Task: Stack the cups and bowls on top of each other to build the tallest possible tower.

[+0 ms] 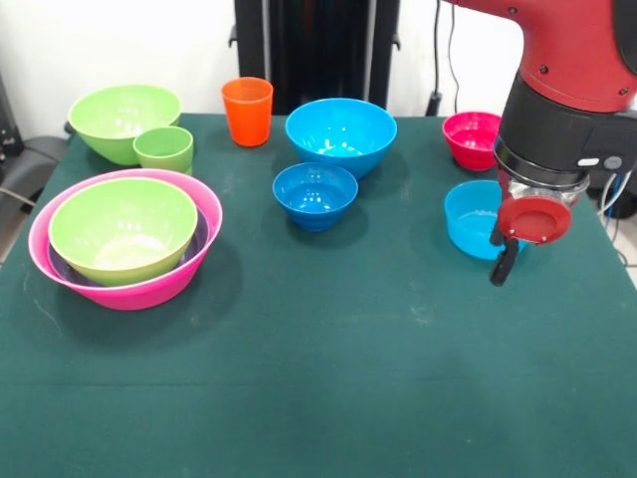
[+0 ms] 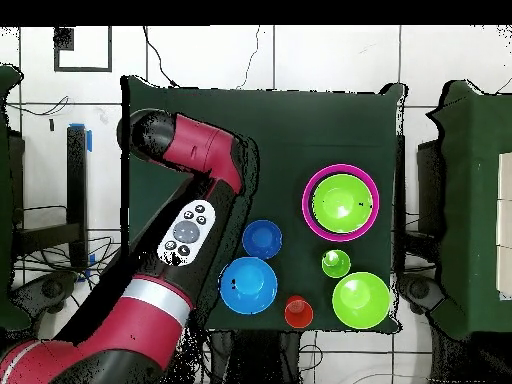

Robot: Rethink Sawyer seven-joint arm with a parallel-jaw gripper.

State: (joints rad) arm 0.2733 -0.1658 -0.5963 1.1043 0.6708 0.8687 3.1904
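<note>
Hanging over the light blue plastic bowl [image 1: 473, 219], the red-and-black gripper [image 1: 505, 261] is seen; whether it is parted or closed cannot be told. A lime green bowl [image 1: 122, 228] is nested in the wide pink bowl [image 1: 134, 291]. The orange plastic tumbler [image 1: 247, 111] stands apart.

The table [image 1: 328, 378] in front of me wears a dark green cloth, faintly scuffed and wrinkled near its edges. Behind it is a white wall [image 1: 129, 40], with a black cable [image 1: 439, 50] hanging down it. At the table's side a dark grey shape [image 1: 20, 159] pokes in, perhaps a chair. From above I see a pale tiled floor [image 2: 330, 55], a black square outline [image 2: 83, 48] on it, and a second green-covered surface [image 2: 470, 200] just beside my table.
</note>
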